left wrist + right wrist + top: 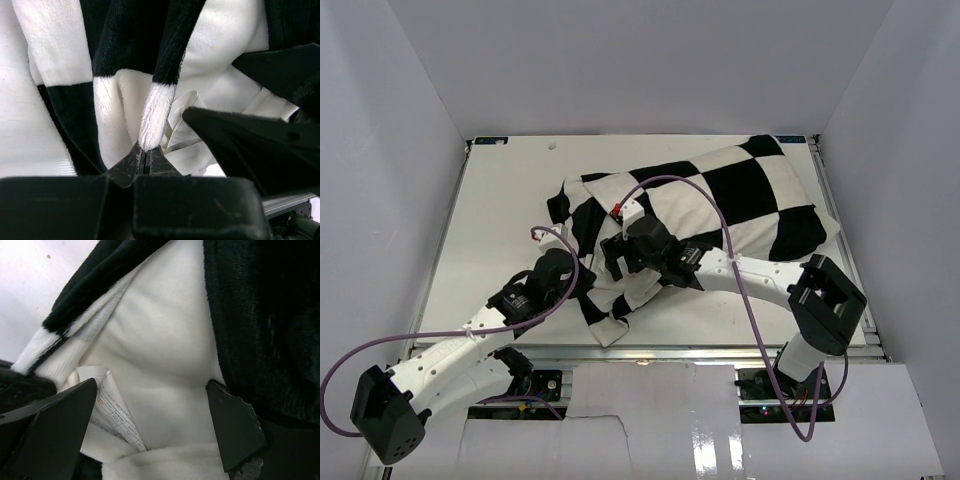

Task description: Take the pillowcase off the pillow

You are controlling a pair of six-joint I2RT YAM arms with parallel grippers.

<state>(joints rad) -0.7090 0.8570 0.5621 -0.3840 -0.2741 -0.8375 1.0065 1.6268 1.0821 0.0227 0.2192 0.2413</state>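
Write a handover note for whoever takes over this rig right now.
Left gripper: shut on a fold of the checked pillowcase near its open end.
Right gripper: open, jaws wide at the opening, gripping nothing. It faces off-white fabric, probably the pillow.
Position: the pillow lies diagonally on the table, almost wholly inside the pillowcase.
Done: pillowcase fold gripped.
Left: grasp the pillow and pull the two apart.

readable text: you can make out none | white tag (116, 415), right wrist view: you see rows of fine print on it, too small to read
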